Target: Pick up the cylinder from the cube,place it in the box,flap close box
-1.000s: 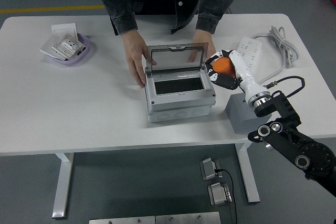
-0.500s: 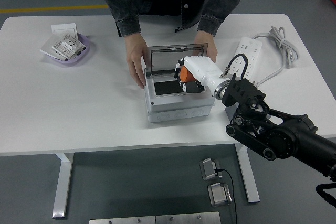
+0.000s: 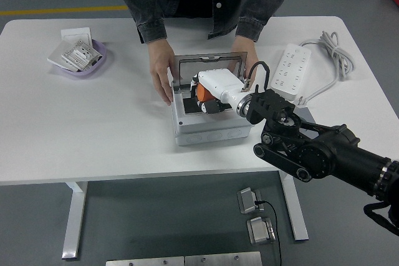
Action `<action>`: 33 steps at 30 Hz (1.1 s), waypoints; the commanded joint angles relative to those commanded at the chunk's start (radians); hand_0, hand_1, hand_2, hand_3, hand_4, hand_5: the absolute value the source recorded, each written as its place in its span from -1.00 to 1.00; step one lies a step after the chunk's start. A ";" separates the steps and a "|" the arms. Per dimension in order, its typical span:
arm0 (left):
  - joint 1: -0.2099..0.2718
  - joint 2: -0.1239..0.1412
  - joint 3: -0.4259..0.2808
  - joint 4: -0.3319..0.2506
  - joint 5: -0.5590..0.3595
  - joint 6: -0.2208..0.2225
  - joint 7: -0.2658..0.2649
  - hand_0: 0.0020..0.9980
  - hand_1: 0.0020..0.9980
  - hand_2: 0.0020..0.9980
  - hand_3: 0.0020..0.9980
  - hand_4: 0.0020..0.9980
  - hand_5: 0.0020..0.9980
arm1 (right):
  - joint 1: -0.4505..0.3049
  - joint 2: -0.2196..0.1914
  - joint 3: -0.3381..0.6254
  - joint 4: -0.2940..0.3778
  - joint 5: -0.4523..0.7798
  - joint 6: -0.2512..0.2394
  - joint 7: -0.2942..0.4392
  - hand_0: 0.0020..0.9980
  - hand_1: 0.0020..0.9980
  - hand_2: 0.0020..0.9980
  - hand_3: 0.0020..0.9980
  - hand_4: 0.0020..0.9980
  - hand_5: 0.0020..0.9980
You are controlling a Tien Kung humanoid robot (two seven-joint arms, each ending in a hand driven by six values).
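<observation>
A grey box (image 3: 209, 130) stands at the table's middle with its clear lid (image 3: 209, 65) raised at the back. My right hand (image 3: 206, 95) reaches over the box's opening from the right and is shut on the orange cylinder (image 3: 202, 93), low over the dark inside. A person's hands hold the box: one (image 3: 161, 71) at its left side, the other (image 3: 241, 56) behind the lid at the right. The cube is hidden behind my right arm (image 3: 312, 151). My left arm is out of view.
A purple bowl (image 3: 84, 65) with small packets sits at the far left, a white card behind it. A white power strip (image 3: 289, 70) with its cable (image 3: 333, 51) lies at the right. The person stands at the table's far edge.
My right hand has carried the orange cylinder left, from beside the box's right edge to over its opening. My arm now covers the grey cube. The person's hands stayed on the box.
</observation>
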 joint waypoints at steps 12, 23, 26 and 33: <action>-0.007 0.000 -0.004 -0.002 0.008 0.001 -0.001 0.26 0.30 0.22 0.25 0.30 -0.67 | -0.006 -0.005 0.049 -0.014 0.050 -0.012 0.072 -0.22 -0.31 -0.12 0.06 0.01 -0.83; -0.013 0.000 0.005 -0.001 0.004 0.002 -0.001 0.26 0.30 0.22 0.26 0.30 -0.67 | -0.016 -0.003 0.057 -0.023 0.081 -0.045 0.097 0.06 -0.09 0.04 0.20 0.83 -0.05; -0.015 -0.001 0.009 -0.002 0.002 0.002 -0.001 0.26 0.30 0.22 0.26 0.30 -0.67 | -0.020 -0.003 0.057 -0.024 0.088 -0.051 0.102 0.06 -0.09 0.04 0.20 0.83 -0.05; -0.015 -0.002 0.018 -0.001 -0.005 0.002 -0.001 0.26 0.30 0.22 0.25 0.29 -0.67 | -0.035 -0.013 0.075 -0.002 0.114 -0.053 0.110 0.13 -0.09 0.06 0.17 0.88 0.01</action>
